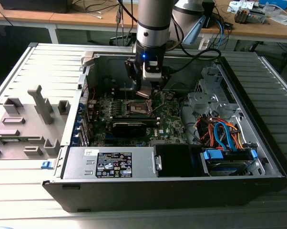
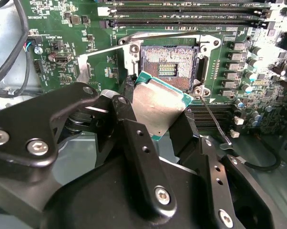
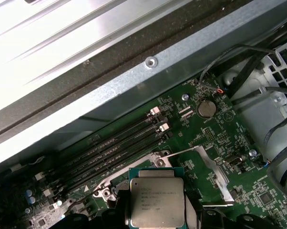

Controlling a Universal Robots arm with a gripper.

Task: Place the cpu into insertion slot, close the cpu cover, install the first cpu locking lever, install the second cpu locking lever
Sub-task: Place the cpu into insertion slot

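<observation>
Clearly the end effector is pinching the cpu by two opposite edges, holding it tilted just above the insertion slot. The slot's brownish-gold pin field lies bare, out in the middle of the green board. The cpu cover stands swung open beside the slot, and a thin lever juts free at the slot's corner

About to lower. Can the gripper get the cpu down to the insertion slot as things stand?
Probably yes. The gripper holds the cpu close above the insertion slot. The cpu cover is swung open to one side, and the pin field looks bare.
</observation>
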